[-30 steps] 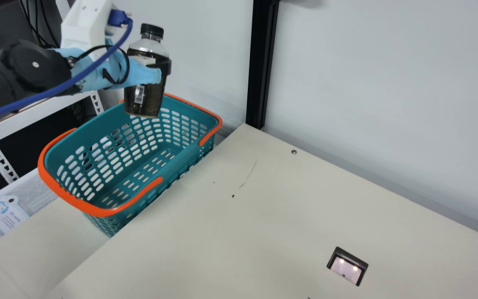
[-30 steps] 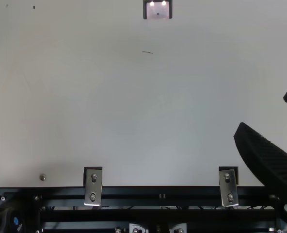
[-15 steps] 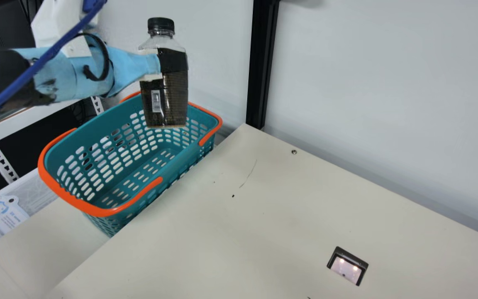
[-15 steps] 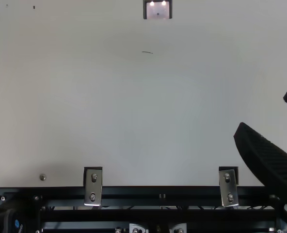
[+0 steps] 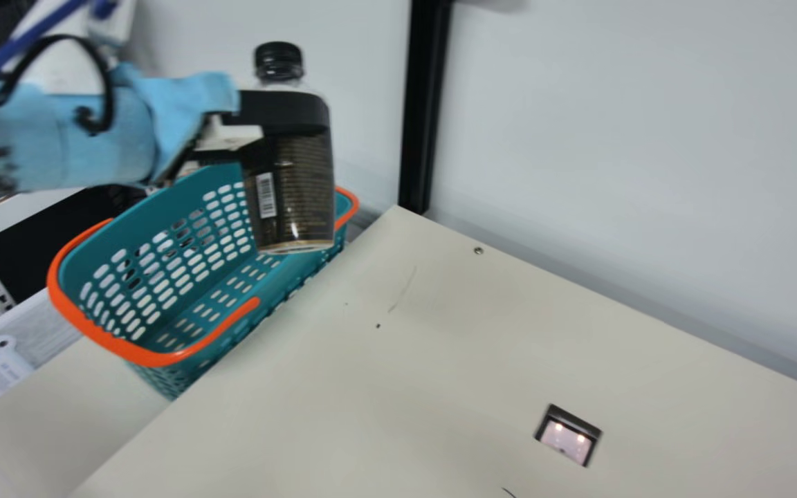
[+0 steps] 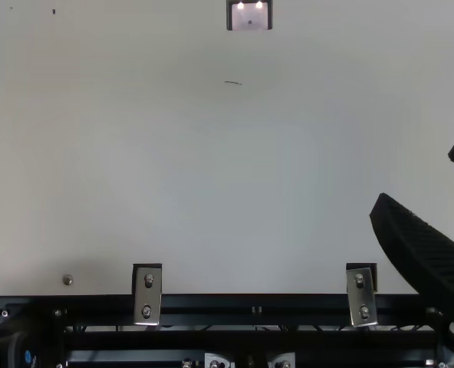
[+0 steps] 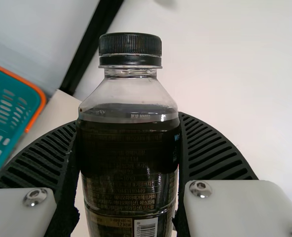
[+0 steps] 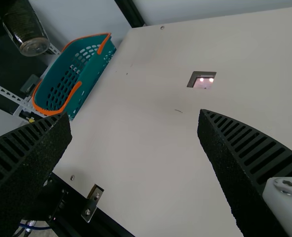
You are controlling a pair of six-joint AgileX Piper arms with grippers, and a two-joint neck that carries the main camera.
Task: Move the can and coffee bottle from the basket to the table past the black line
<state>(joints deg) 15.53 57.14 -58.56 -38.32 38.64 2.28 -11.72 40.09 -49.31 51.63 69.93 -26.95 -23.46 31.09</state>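
In the main view my left gripper [image 5: 286, 114] is shut on the coffee bottle [image 5: 298, 187], dark with a black cap, held nearly upright above the right end of the teal basket [image 5: 194, 188] and its table-side rim. The left wrist view shows the left gripper [image 7: 129, 123] with one ribbed finger on either side of the bottle [image 7: 128, 163]. Over the table's right side in the top view, my right gripper [image 6: 419, 180] stands open. From the right wrist view, the right gripper [image 8: 134, 118] has nothing between its fingers; the bottle [image 8: 26, 32] hangs farther off.
The basket's orange handle [image 5: 132, 353] lies along its rim, beside the cream table [image 5: 405, 387]. A small framed recess [image 5: 568, 437] is set in the tabletop. A black post [image 5: 425, 104] rises at the table's far corner, and a black rail [image 6: 250, 310] runs along an edge.
The left gripper has carried the bottle rightward and somewhat lower, closer to the neck camera. The main camera has turned slightly. The right gripper has kept still in the top view.
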